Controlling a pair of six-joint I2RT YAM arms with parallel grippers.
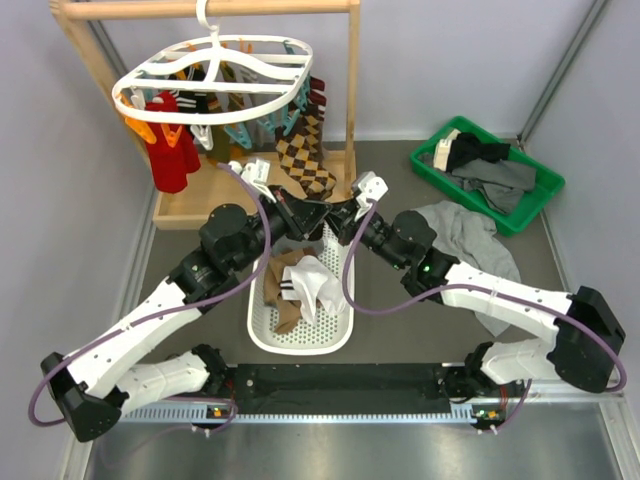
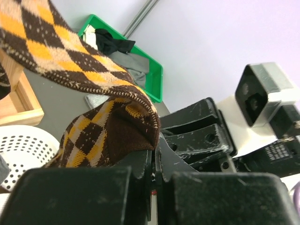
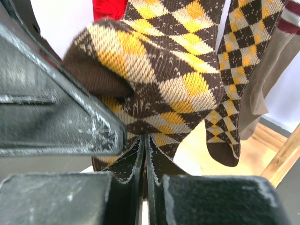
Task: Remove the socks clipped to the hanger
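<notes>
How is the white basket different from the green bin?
The basket is full of holes; the bin has solid walls. The basket sits in the middle, the bin at the far right. The basket holds brown and white socks, the bin black and grey clothes. Both hold laundry.

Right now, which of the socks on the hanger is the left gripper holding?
The brown-tan argyle sock with its heel pinched in the left gripper, the right gripper shut against it. Its twin and the red sock hang free.
</notes>
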